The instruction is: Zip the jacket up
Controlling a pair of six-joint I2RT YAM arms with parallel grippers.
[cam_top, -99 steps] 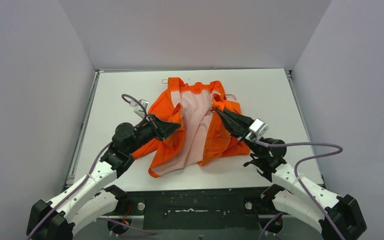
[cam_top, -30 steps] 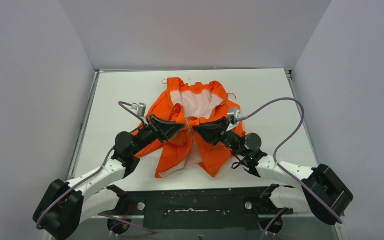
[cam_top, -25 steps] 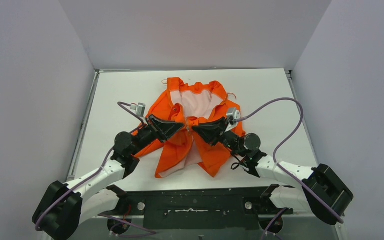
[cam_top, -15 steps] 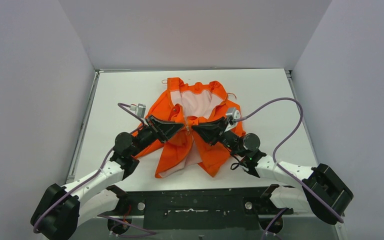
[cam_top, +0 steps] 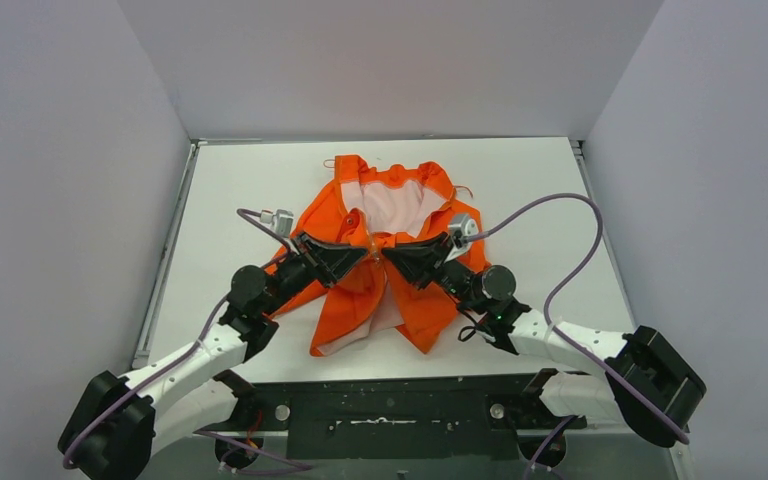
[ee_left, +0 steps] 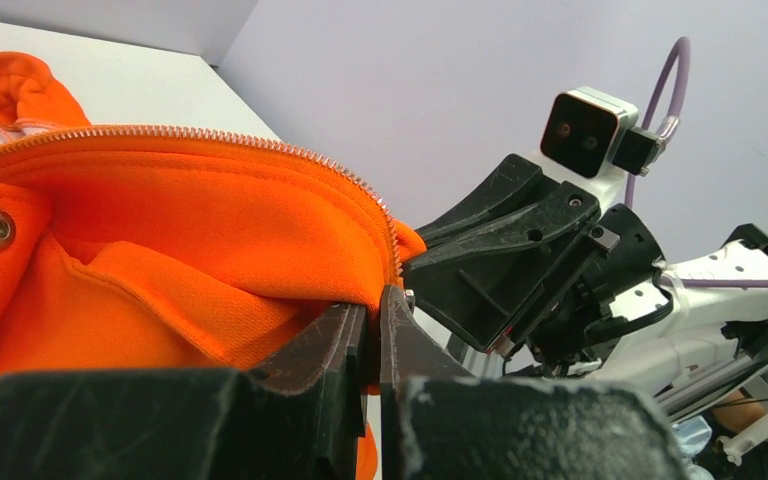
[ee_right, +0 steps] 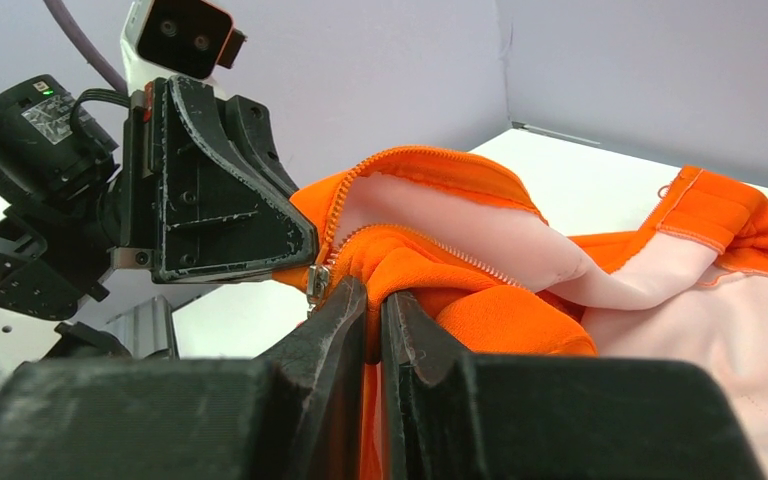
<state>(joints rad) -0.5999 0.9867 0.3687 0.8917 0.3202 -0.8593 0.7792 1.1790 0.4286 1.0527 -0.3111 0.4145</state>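
The orange jacket (cam_top: 355,290) lies unzipped on the white table, its pale lining (cam_top: 395,205) showing near the collar. My left gripper (cam_top: 364,254) is shut on the left front edge by its zipper teeth (ee_left: 210,135). My right gripper (cam_top: 388,253) is shut on the right front edge, next to the metal zipper slider (ee_right: 318,282). The two grippers face each other tip to tip over the jacket's middle, with both edges lifted and drawn together. The left gripper (ee_left: 372,300) and the right gripper (ee_right: 372,295) each pinch orange cloth.
The white table (cam_top: 520,180) has grey walls on three sides. A dark rail (cam_top: 390,410) runs along the near edge by the arm bases. Purple cables (cam_top: 560,215) loop above the right arm.
Since 3.3 s ago the right gripper has brought its front edge to the left one over the middle. In the last second both grippers have hardly moved.
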